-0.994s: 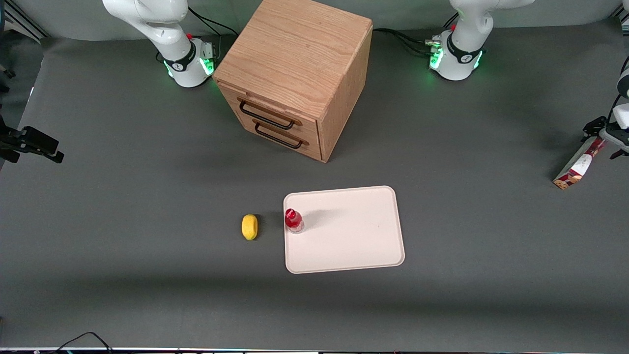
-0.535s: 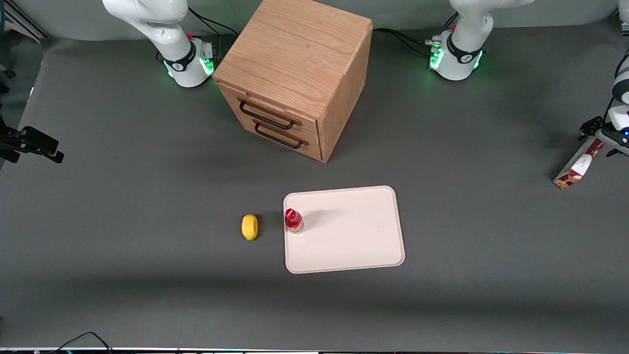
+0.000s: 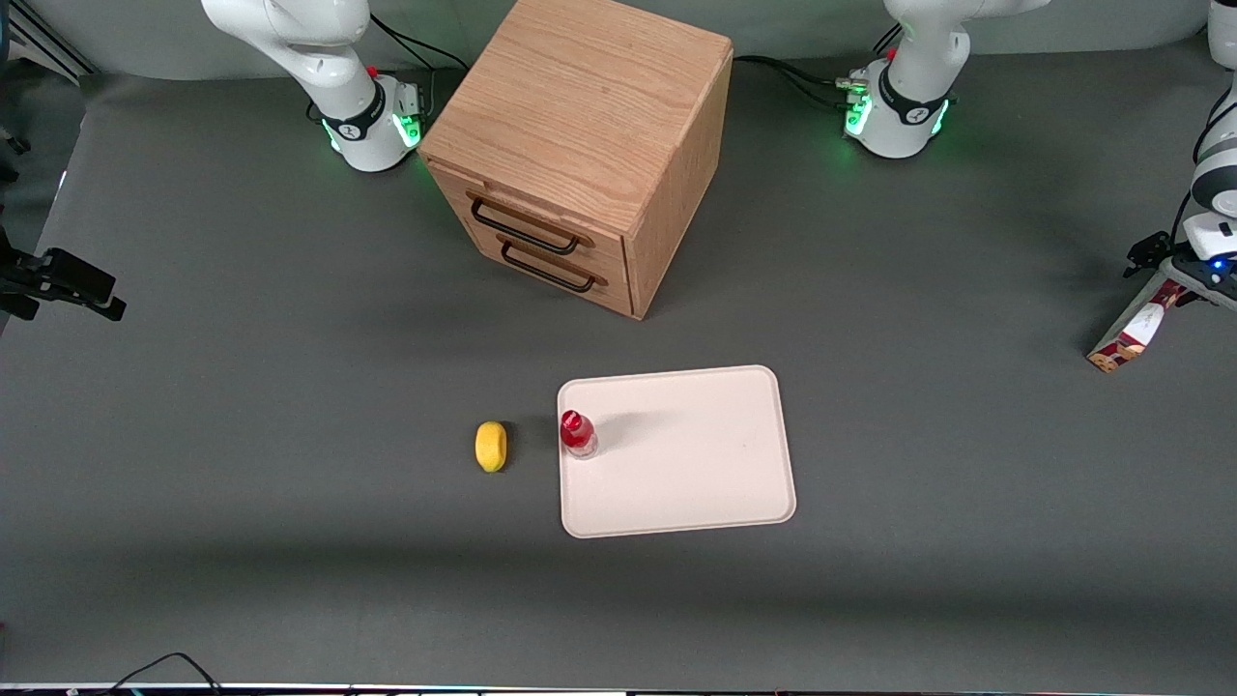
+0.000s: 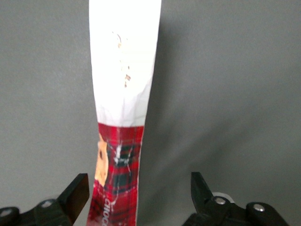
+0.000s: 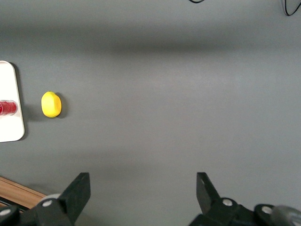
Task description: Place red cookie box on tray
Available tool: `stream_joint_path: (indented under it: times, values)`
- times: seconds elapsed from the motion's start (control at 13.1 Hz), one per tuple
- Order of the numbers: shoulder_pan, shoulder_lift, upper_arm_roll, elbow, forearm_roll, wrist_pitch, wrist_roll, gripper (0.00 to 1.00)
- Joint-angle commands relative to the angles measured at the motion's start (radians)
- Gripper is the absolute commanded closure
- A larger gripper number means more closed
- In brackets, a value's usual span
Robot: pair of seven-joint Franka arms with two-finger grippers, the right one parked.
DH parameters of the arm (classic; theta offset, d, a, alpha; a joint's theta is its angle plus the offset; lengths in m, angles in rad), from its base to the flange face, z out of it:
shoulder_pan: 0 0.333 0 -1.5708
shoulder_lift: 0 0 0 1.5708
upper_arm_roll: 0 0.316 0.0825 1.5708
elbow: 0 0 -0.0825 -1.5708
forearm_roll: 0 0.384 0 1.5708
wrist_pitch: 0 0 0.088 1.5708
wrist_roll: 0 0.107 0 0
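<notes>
One red cookie box (image 4: pixel 120 155) between spread end effector (image 4: pixel 139 195) fingers; one tray (image 3: pixel 696 464), one bottle (image 3: pixel 577 433), one lemon (image 3: pixel 491 446).

red cookie box (image 3: pixel 1133 331): long thin red plaid, white patch, cookie picture; tilted, low end on table away from working arm; between spread gripper (image 4: pixel 140 193) fingers | tray (image 3: pixel 696 483): cream-white, rounded corners, flat, mid-table, well apart from box

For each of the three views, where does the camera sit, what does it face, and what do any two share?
Front view: high, facing both arm bases; shows cabinet, tray, red cookie box under the gripper.
Left wrist view: on the working wrist, facing down; open fingers straddle the box.
Right wrist view: parked wrist, facing the table.
Shared: front and right wrist show the lemon.
</notes>
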Motion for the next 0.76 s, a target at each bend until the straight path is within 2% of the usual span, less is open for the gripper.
stream_joint_path:
  times: [0.0, 0.08, 0.31, 0.38, 0.69]
  values:
    - [-0.017, 0.024, -0.006, 0.022, -0.032, 0.017, 0.022, 0.12]
    - [-0.017, 0.033, -0.009, 0.024, -0.033, 0.017, 0.022, 0.16]
    - [-0.017, 0.037, -0.009, 0.041, -0.031, -0.002, 0.023, 0.89]
    - [-0.017, 0.050, -0.009, 0.058, -0.029, -0.017, 0.023, 1.00]
    - [-0.028, 0.063, -0.009, 0.125, -0.031, -0.039, 0.019, 1.00]
